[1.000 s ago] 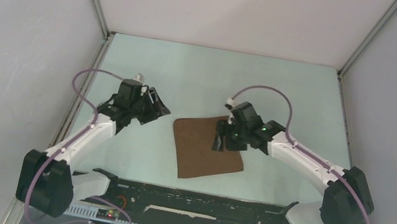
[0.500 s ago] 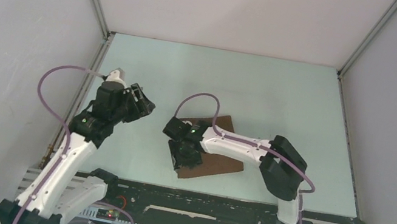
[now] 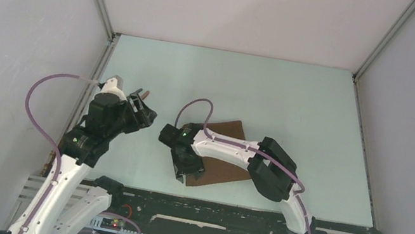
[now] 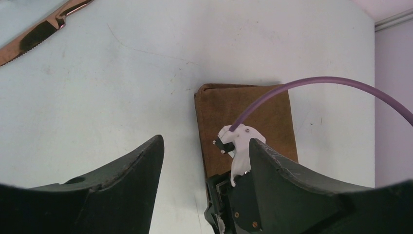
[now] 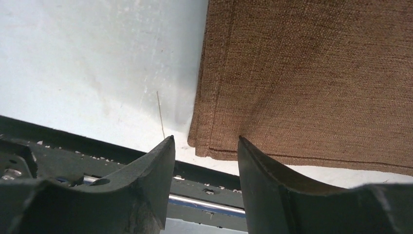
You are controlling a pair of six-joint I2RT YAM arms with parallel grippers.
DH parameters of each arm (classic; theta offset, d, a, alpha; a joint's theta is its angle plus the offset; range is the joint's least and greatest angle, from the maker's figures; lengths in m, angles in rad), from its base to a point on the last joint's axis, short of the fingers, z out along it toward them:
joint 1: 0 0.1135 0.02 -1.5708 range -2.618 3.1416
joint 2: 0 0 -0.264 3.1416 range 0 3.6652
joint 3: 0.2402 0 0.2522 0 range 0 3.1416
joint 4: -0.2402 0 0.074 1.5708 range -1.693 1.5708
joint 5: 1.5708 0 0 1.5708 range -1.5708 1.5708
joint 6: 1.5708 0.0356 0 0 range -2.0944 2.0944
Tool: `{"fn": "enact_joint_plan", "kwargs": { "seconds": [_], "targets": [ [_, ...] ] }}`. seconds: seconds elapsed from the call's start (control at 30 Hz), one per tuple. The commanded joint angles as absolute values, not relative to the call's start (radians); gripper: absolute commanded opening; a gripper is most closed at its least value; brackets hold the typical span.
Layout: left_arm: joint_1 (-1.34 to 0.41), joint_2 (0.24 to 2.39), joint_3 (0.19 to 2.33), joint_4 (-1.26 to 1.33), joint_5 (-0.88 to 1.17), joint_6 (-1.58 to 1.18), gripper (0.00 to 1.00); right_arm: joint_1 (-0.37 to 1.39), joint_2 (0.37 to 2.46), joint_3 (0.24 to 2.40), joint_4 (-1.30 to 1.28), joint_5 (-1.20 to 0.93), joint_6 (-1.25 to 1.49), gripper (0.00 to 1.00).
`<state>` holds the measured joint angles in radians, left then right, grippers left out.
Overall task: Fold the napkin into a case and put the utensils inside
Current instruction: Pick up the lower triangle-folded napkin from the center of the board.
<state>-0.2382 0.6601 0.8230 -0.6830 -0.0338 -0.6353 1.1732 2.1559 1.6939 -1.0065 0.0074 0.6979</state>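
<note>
1. Table (image 3: 274, 90): a pale green surface, being enclosed on three sides by white walls (image 3: 243, 7). A black rail (image 3: 208, 210) is lying along its near edge.
2. Napkin (image 3: 226, 159): brown cloth folded into a layered rectangle. It is lying flat on the near middle of the table, with its near-left corner just beside the rail.
3. Knife (image 4: 36, 33): a reddish-brown piece lying flat on bare table, well apart from the napkin. It is being caught at the upper left edge of the left wrist view, and its tip beside the left gripper in the top view.
4. Obstruction: in the top view the napkin's left part is being covered by the right arm (image 3: 231, 150). The arm's purple cable (image 4: 316, 85) is arching over the cloth.
5. Right gripper (image 3: 186, 166): being held low at the napkin's near-left corner, facing the rail, with the arm folded back across the cloth. The jaws are being held narrowly apart. The cloth corner is being framed between the fingers (image 5: 146, 185), and no grip on it is being shown.
6. Left gripper (image 3: 142, 112): being held above the table to the left of the napkin and tilted toward it. The jaws are being spread wide, and nothing is being held.
</note>
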Motion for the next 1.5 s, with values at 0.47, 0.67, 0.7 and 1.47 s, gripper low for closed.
{"fn": "enact_joint_plan", "kwargs": {
  "seconds": [0.47, 0.67, 0.7, 1.47],
  "targets": [
    [-0.288, 0.581, 0.808, -0.7, -0.05, -0.624, 0.71, 1.192, 2.314, 1.759, -1.109, 0.079, 0.735, 0.5],
    [-0.29, 0.579, 0.807, -0.706, -0.061, -0.617, 0.72, 1.203, 2.332, 1.734, -1.082, 0.123, 0.729, 0.41],
    [-0.29, 0.581, 0.808, -0.706, -0.061, -0.616, 0.72, 1.201, 2.322, 1.732, -1.074, 0.125, 0.726, 0.38],
    [-0.284, 0.839, 0.722, -0.512, 0.12, -0.727, 0.78, 1.013, 1.745, 1.235, -0.422, -0.288, 0.617, 0.0]
  ]
}}
